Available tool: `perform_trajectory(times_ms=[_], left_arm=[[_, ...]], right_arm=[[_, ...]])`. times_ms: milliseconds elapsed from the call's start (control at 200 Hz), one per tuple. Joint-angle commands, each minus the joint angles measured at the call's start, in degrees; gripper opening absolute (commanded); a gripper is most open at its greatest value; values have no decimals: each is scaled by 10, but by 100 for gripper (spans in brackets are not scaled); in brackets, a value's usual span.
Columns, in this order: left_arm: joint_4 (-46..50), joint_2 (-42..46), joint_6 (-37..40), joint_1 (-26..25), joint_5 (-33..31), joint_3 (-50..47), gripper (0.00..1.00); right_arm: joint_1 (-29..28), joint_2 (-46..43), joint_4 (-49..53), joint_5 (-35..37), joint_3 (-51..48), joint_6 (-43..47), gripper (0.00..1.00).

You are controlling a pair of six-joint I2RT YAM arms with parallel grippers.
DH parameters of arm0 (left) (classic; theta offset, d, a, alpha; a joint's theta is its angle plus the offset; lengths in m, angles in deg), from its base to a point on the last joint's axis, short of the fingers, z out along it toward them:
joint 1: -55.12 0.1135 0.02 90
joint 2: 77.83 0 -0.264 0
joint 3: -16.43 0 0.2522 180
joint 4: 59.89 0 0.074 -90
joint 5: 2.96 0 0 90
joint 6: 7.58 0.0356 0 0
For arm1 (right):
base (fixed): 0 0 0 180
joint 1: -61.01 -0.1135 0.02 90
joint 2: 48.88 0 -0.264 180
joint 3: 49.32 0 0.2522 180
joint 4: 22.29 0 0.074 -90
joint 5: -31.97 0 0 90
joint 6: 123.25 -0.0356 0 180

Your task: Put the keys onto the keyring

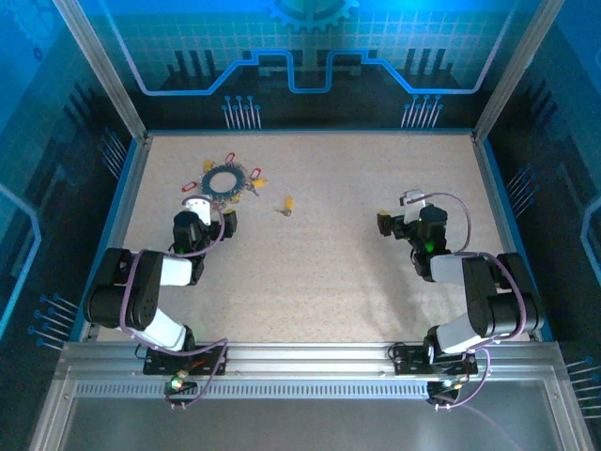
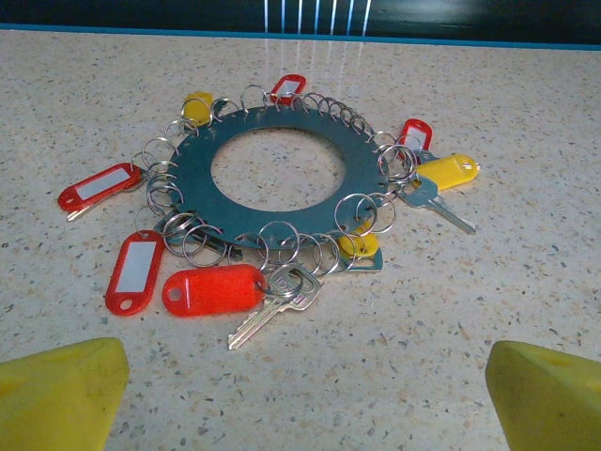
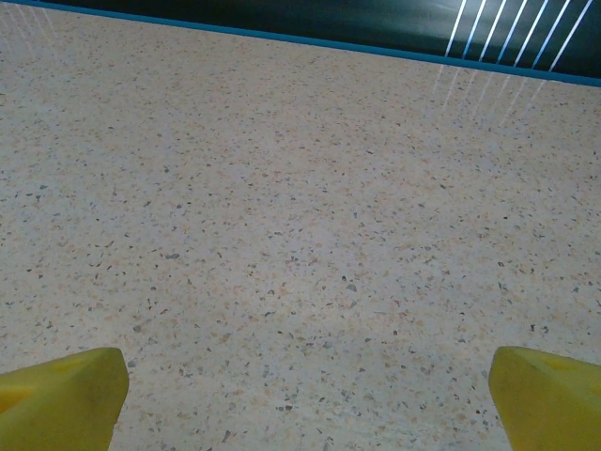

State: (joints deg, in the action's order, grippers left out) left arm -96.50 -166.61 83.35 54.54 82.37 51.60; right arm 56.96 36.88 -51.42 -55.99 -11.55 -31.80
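On the speckled tabletop (image 1: pixel 329 272) I see the keyring (image 1: pixel 225 179) far left, keys (image 2: pixel 211 289) ringing it, one yellow key (image 1: pixel 288 203) loose nearby, left claw (image 1: pixel 211 209) wide just short of it, right claw (image 1: pixel 397 210) wide, well apart.

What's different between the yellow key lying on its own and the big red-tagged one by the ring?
The lone yellow key has a yellow tag; the red-tagged key has a red one. The yellow one lies apart from the keyring on bare table; the red-tagged one lies at the ring's near edge, among its wire loops. Both lie flat, neither held.
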Motion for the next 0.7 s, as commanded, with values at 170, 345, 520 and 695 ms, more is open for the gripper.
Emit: perform_trajectory(times_ms=[170,345,520,695], left_arm=[[0,4,-4,2,11,13,99],[-1,4,-6,2,12,12,99],[-12,4,-14,3,-16,7,99],[-7,14,-16,2,-23,6,99]], right_arm=[[16,5,4,-20,10,-8,100],[20,3,3,-27,11,-11,100],[40,-91,98,-64,24,-19,100],[25,-254,168,-58,13,-6,100]])
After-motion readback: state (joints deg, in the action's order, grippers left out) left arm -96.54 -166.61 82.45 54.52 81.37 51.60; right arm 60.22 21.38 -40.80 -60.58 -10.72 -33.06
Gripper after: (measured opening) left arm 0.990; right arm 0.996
